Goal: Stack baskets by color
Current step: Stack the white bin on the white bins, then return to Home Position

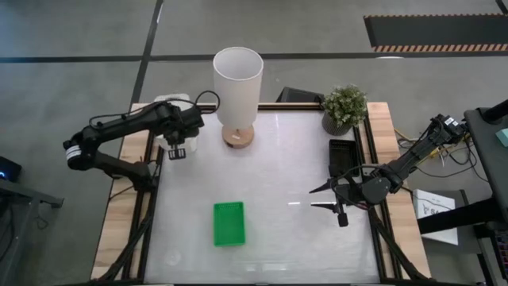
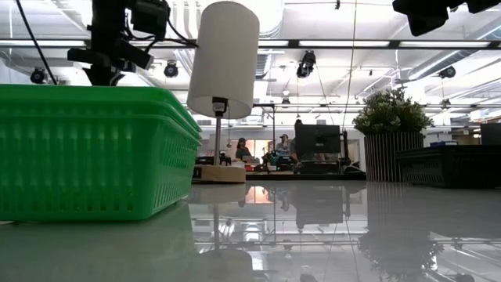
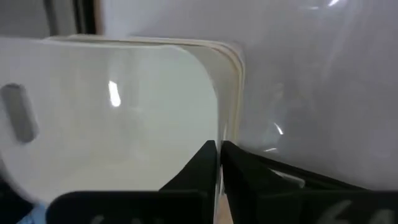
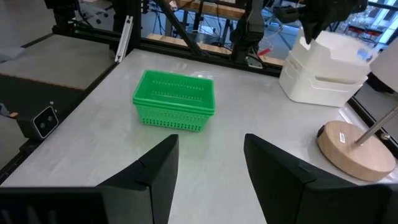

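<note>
The left pincer is clamped tight on the rim of the white baskets, stacked at the desk's far left corner beside the lamp. The right pincer hovers partly open and empty near the black basket; the green basket sits at front centre.

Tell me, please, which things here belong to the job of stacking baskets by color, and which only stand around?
Belong to the job:
- green basket, table front
- white baskets, stacked at the far left corner; left pincer shut on the rim
- black basket, right edge
- right pincer, open, holding nothing

Only standing around:
- white lamp
- potted plant
</note>
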Available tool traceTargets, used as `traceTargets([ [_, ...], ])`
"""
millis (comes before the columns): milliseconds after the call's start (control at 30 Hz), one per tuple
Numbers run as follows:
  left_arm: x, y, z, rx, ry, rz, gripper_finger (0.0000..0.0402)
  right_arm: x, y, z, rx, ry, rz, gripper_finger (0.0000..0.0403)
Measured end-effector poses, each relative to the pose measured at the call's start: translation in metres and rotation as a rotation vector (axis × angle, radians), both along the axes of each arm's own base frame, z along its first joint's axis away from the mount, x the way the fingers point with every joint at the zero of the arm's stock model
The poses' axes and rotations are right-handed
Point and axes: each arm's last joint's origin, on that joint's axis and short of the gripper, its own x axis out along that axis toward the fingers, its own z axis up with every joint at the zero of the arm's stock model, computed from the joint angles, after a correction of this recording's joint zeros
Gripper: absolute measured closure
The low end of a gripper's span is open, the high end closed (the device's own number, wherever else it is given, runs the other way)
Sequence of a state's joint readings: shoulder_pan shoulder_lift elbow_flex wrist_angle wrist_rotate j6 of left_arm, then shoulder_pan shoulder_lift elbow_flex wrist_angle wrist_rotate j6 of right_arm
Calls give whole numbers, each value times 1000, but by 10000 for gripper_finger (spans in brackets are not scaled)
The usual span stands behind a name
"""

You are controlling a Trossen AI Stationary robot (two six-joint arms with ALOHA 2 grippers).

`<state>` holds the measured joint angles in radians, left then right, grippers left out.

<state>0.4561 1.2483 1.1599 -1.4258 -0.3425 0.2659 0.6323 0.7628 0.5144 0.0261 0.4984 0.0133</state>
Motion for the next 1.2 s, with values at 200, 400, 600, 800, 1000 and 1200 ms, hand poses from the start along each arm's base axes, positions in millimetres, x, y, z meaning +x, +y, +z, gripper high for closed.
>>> traceTargets([
  [200,2,0,-2,-24,6,-27,395,0,0,0,-6,-1,2,227],
  [400,2,0,-2,-26,-7,-19,393,0,0,0,-6,-1,2,227],
  [600,3,0,-2,-52,-28,-5,346,0,0,0,-6,-1,2,227],
  [800,1,-1,2,-59,-5,-33,282,0,1,1,37,2,23,227],
  [1000,-2,-6,26,-55,-42,35,258,1,2,6,51,-51,34,227],
  [1200,0,-20,56,-14,-324,176,265,2,3,11,61,-57,32,227],
])
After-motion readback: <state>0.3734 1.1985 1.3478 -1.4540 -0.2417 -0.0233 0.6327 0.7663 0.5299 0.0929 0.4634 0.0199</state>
